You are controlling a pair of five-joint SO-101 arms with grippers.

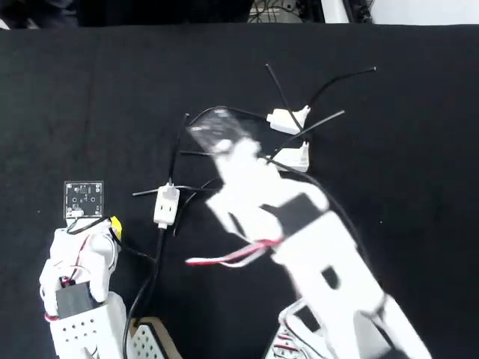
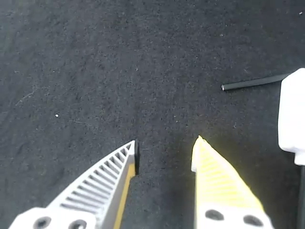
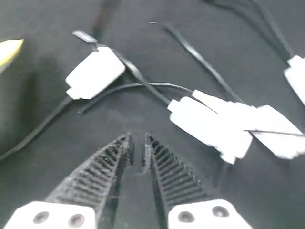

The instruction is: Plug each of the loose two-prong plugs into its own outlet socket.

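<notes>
About five white plug or socket pieces lie on the black cloth with thin black wires. One (image 1: pixel 166 203) sits left of centre and shows beyond my right gripper as a white block (image 3: pixel 95 71). Two more (image 1: pixel 287 120) (image 1: pixel 296 157) lie at the back right. My right gripper (image 3: pixel 137 142) hangs over the cloth, black fingers almost together and holding nothing, just short of a white pair (image 3: pixel 209 121) lying end to end; whether they are joined is unclear. It is blurred in the high view (image 1: pixel 209 131). My left gripper (image 2: pixel 164 150) is open and empty over bare cloth, a white piece (image 2: pixel 293 114) beside it.
A small square printed card (image 1: pixel 83 198) is mounted on the left arm (image 1: pixel 82 269). Loose black wire ends (image 1: pixel 329 78) fan out at the back right. The left gripper's yellow fingertip (image 3: pixel 9 50) shows at the edge of the right wrist view. The table's far edge (image 1: pixel 239 24) is well behind.
</notes>
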